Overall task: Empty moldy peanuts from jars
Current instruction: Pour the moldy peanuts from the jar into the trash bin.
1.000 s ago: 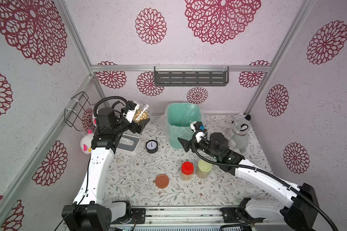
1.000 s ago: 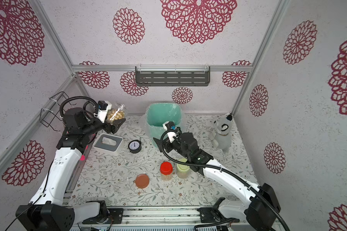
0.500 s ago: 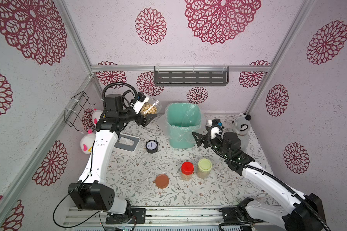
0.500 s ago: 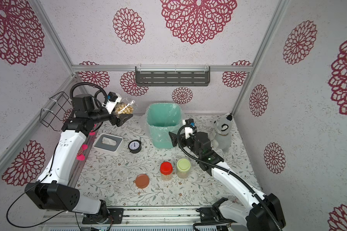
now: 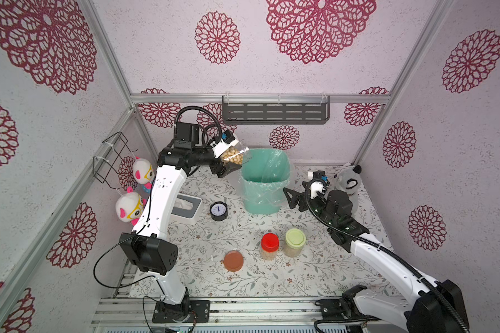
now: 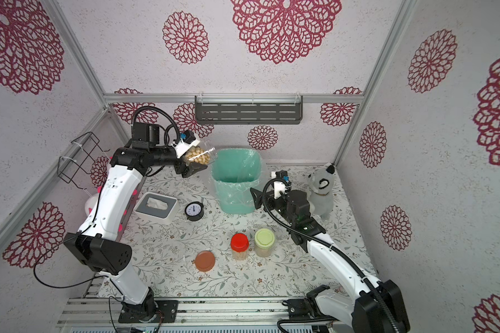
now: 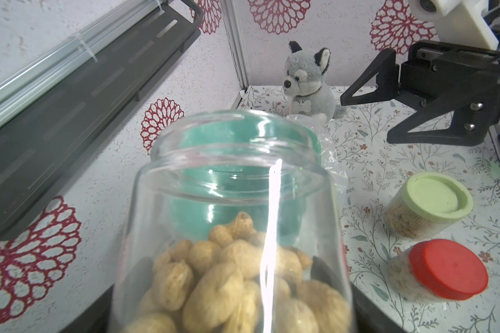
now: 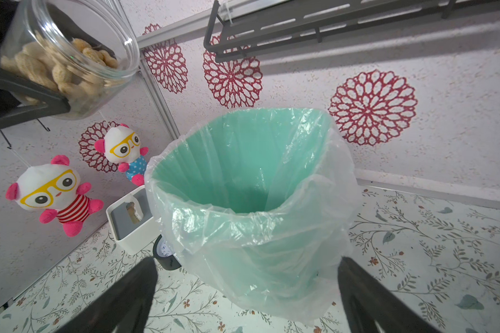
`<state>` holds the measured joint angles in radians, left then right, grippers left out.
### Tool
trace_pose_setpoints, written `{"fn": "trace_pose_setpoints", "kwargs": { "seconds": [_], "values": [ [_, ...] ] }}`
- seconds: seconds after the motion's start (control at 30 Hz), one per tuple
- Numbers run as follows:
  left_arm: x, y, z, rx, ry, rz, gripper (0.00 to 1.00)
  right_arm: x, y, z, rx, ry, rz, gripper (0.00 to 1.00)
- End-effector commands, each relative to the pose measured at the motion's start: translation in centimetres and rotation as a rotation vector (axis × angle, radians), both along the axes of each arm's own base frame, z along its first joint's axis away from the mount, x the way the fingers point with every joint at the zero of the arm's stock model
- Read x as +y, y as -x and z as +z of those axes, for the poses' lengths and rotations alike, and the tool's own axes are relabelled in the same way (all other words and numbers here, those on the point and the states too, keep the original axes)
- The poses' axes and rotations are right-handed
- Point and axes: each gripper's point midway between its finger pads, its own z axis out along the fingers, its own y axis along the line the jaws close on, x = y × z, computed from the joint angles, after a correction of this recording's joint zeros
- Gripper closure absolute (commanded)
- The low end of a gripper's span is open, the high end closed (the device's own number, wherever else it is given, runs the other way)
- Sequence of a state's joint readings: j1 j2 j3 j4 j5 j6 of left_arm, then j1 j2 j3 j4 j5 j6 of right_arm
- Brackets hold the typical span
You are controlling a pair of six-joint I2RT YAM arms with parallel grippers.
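Left gripper (image 5: 229,162) clamped on the open jar (image 7: 231,178), mouth tipped toward the teal bin (image 5: 260,199); right gripper (image 5: 292,199) spread wide and empty, held up beside the bin.

The jar hangs lidless in the air at the bin's rim, on the side away from the right gripper, and the peanuts (image 7: 228,276) lie heaped in its lower half with none spilling yet. I judge the wall hard, smooth and slippery, and the load light but loose, so it will slide all at once as I tilt further. The best hold is across the straight body below the threaded neck, where the jaws sit now. On the table stand the red-lidded jar (image 5: 270,245) and the green-lidded jar (image 5: 295,242), both capped and full, with the brown-orange lid (image 5: 233,260) lying flat near them.
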<state>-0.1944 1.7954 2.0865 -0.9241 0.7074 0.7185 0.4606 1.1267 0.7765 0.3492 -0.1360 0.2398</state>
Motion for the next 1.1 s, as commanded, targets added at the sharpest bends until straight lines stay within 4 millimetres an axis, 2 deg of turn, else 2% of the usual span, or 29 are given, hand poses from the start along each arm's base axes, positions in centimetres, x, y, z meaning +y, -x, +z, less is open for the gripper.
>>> {"fn": "trace_pose_setpoints", "kwargs": {
  "seconds": [0.0, 0.23, 0.5, 0.63, 0.7, 0.93, 1.07],
  "values": [
    [-1.0, 1.2, 0.8, -0.065, -0.078, -0.073, 1.0, -0.5, 0.0, 2.1, -0.058, -0.059, -0.007, 0.01],
    [-2.3, 0.0, -1.6, -0.092, -0.279, -0.053, 1.0, -1.6, 0.0, 1.5, -0.064, -0.062, -0.024, 0.01],
    [-3.7, -1.3, -1.7, -0.2, -0.384, -0.042, 1.0, -2.4, 0.1, 1.1, -0.073, -0.086, -0.033, 0.01],
    [-4.1, -1.3, -1.3, -0.241, -0.417, -0.051, 1.0, -2.7, 0.1, 0.7, -0.07, -0.09, -0.036, 0.01],
    [-4.6, -2.3, -3.4, -0.23, -0.479, -0.056, 1.0, -2.9, 0.1, 0.6, -0.07, -0.093, -0.038, 0.01],
    [-5.1, -3.3, -4.7, -0.306, -0.625, -0.043, 1.0, -3.2, 0.0, 0.5, -0.075, -0.119, -0.039, 0.01],
    [-5.6, -3.8, -4.6, -0.362, -0.675, -0.044, 1.0, -3.3, 0.1, 0.8, -0.082, -0.138, -0.034, 0.01]
  ]
}}
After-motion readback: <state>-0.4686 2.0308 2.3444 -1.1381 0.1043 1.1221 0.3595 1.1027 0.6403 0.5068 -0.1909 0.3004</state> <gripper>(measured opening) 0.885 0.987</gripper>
